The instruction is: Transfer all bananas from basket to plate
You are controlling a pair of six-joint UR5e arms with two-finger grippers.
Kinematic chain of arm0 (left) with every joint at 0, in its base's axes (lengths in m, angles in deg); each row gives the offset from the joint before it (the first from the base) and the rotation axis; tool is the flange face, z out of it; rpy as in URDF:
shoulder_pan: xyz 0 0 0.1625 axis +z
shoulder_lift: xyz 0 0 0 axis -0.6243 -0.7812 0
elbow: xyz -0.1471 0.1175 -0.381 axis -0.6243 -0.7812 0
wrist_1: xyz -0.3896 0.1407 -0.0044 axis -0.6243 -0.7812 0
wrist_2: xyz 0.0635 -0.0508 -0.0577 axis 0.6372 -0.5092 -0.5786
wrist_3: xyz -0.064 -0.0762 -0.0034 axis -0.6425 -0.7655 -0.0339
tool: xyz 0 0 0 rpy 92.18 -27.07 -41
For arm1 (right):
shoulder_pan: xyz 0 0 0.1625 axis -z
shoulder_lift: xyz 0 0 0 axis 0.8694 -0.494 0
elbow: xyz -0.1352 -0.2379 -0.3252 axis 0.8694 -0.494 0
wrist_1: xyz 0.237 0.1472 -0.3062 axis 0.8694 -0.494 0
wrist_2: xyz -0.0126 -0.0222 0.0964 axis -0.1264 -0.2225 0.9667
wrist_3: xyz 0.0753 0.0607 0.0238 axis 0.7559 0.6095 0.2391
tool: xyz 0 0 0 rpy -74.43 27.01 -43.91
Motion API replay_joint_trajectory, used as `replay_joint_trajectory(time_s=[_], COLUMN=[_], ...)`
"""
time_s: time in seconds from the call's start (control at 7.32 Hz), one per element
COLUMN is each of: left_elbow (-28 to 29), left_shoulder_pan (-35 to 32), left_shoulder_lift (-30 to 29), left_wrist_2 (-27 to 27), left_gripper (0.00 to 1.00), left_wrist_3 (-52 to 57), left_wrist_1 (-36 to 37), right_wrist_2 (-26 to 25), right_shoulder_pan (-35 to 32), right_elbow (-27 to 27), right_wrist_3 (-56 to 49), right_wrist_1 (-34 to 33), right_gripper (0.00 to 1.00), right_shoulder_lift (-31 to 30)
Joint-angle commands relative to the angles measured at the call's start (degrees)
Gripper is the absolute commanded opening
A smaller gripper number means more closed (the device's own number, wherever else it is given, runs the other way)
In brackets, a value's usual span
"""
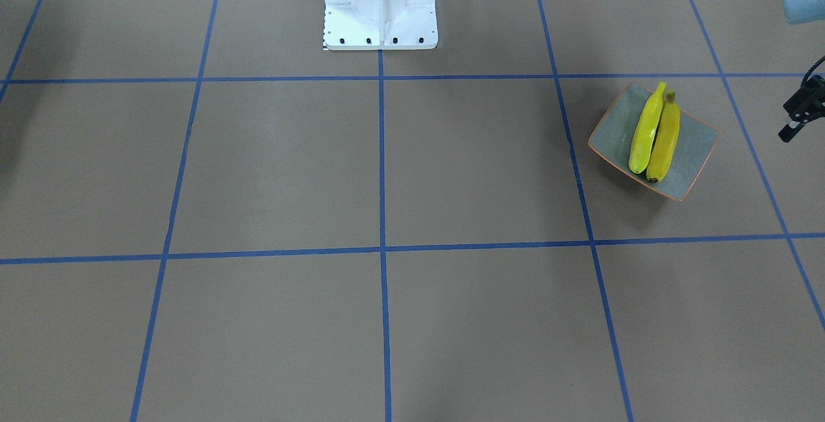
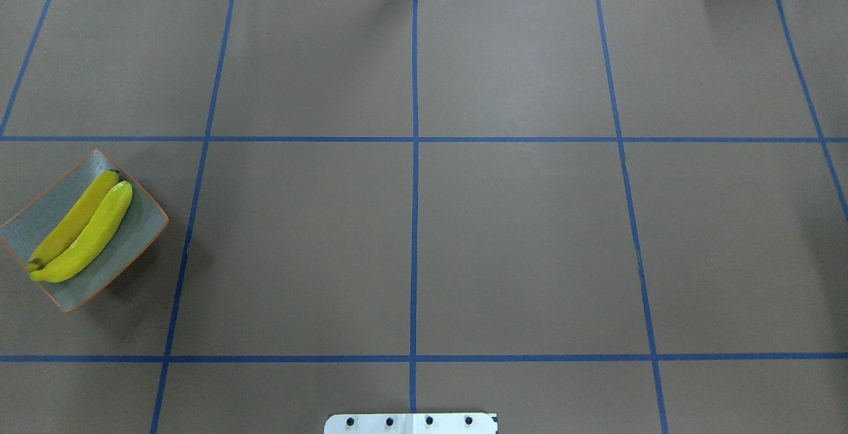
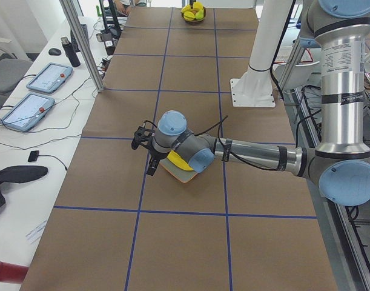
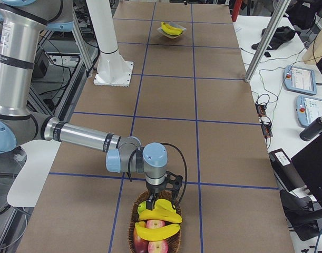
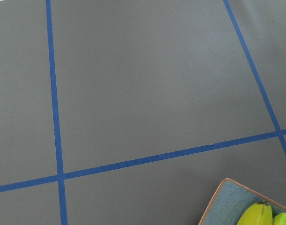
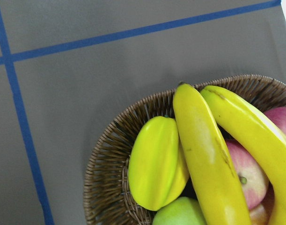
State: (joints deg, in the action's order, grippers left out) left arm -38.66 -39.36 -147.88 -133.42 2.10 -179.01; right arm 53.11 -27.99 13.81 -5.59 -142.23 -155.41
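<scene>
While two bananas (image 1: 656, 138) already lie touching side by side on the plate (image 1: 697, 145), right side of the front-facing view, the other two bananas (image 6: 206, 154) sit in the wicker basket (image 6: 110, 159) on top of some apples (image 6: 241, 173), lower right of the right wrist view. Low in the right-side view the right gripper (image 4: 162, 203) hangs just above that basket. It's open, can't tell just how wide, and hasn't got anything. At the front view's far right edge, the left gripper (image 1: 799, 113) is near the plate, not touching. This one's wide open, and empty too.
</scene>
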Motion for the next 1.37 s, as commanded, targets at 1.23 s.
replay_joint_trajectory(time_s=[1.23], left_elbow=[-2.7], left_shoulder_pan=[-0.1], left_shoulder_lift=[2.0], left_wrist_2=[-0.3], left_gripper=[0.99], left_wrist_3=[0.0], left_wrist_1=[0.1], right_wrist_2=[-2.2], right_shoulder_pan=[-0.2], right_elbow=[-8.2], right_wrist_3=[0.0], right_wrist_1=[8.3], right_gripper=[0.85], right_shoulder_lift=[1.2])
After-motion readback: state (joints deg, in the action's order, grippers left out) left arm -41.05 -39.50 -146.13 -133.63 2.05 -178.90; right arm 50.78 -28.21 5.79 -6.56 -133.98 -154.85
